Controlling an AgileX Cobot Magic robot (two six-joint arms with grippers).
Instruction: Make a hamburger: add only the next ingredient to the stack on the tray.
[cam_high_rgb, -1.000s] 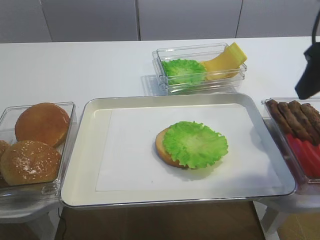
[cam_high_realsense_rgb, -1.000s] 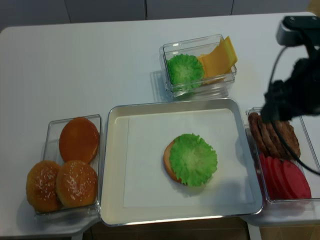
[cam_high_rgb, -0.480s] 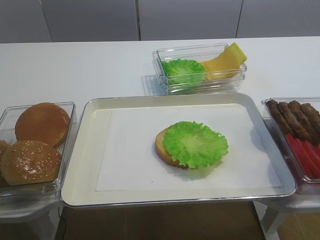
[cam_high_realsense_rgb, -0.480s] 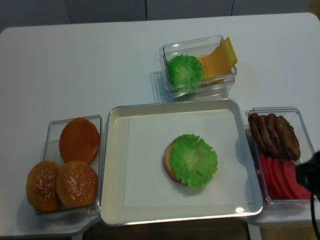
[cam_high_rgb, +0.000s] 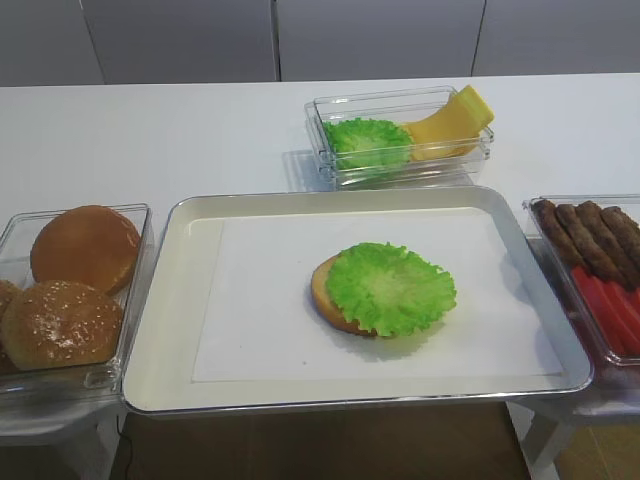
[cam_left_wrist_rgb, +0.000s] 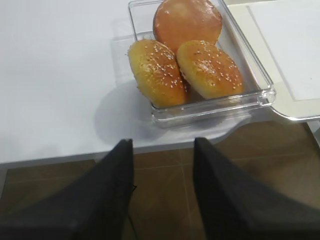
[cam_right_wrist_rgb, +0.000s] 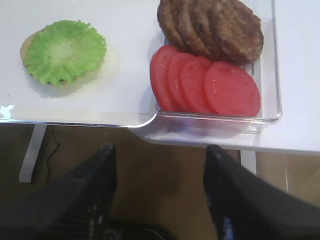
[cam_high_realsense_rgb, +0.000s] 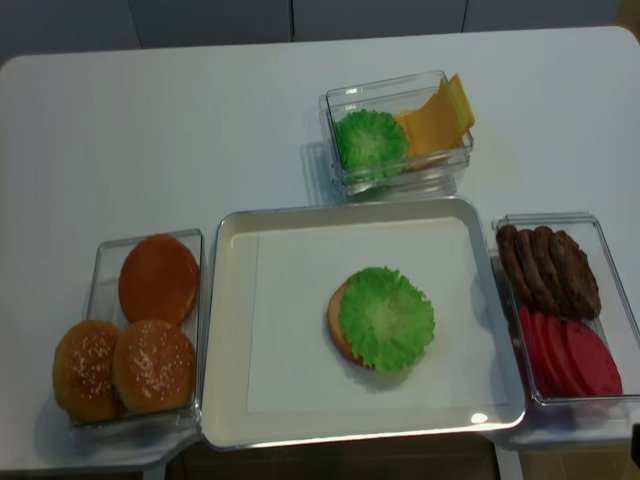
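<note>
A bright green ruffled lettuce leaf (cam_high_rgb: 390, 288) (cam_high_realsense_rgb: 386, 320) (cam_right_wrist_rgb: 64, 51) lies on the round bun bottom (cam_high_rgb: 322, 295) (cam_high_realsense_rgb: 335, 328), covering most of it. Both sit on the paper liner of the silver tray (cam_high_rgb: 160, 290) (cam_high_realsense_rgb: 215, 330). My right gripper (cam_right_wrist_rgb: 160, 150) is open and empty, hanging just past the table's front edge, near the tub of tomato slices. My left gripper (cam_left_wrist_rgb: 162, 142) is also open and empty, above table height in front of the bun tub. Neither gripper shows in the high views.
A clear tub (cam_high_rgb: 400, 135) at the back holds more lettuce and yellow cheese slices. Domed bun tops (cam_left_wrist_rgb: 185, 60) fill the tub (cam_high_rgb: 70, 290) left of the tray. Right of the tray, a tub (cam_high_realsense_rgb: 560, 300) holds brown patties and red tomato slices (cam_right_wrist_rgb: 210, 87).
The right arm has drawn back toward the front right and left both high views. The lettuce leaf stays on the bun bottom.
</note>
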